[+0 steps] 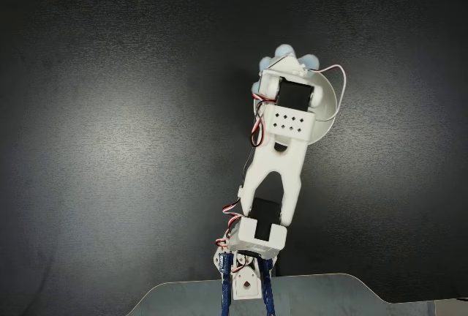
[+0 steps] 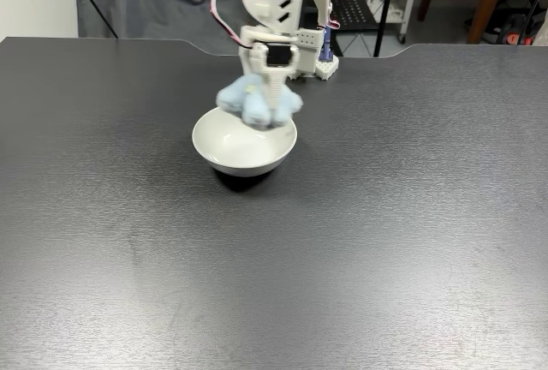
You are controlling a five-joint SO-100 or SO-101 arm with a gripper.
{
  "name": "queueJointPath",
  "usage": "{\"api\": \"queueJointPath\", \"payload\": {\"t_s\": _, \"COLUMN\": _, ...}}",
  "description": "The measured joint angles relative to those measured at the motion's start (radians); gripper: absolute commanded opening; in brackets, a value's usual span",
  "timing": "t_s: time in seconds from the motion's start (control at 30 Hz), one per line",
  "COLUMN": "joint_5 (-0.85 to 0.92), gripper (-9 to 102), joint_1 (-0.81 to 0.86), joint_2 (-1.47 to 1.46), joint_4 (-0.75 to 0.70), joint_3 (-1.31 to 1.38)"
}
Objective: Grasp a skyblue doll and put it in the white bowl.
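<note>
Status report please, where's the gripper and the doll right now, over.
Gripper shut on doll, held over the bowl's far rim. Doll not yet released. Nothing in the way.

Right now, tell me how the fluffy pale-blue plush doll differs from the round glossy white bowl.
The fluffy pale-blue plush doll is soft, fuzzy and lobed; the round glossy white bowl is smooth, hard-looking and evenly round. The doll is pale blue and smaller; the bowl is white and wider. The doll hangs held in the gripper over the bowl's far rim, while the bowl rests on the dark table. Both are light-coloured against it.
</note>
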State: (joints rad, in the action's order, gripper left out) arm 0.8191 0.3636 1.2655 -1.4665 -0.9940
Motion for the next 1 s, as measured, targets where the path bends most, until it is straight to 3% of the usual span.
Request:
{"api": "queueJointPath", "payload": {"t_s": 0.17, "joint_5": 0.0, "gripper": -1, "joint_1": 0.069, "joint_2": 0.0, "joint_4": 0.0, "joint_3": 0.0}}
{"api": "queueJointPath", "payload": {"t_s": 0.77, "joint_5": 0.0, "gripper": 0, "joint_1": 0.066, "joint_2": 0.0, "joint_4": 0.0, "joint_3": 0.0}}
{"api": "queueJointPath", "payload": {"t_s": 1.0, "joint_5": 0.0, "gripper": 10, "joint_1": 0.066, "joint_2": 0.0, "joint_4": 0.0, "joint_3": 0.0}}
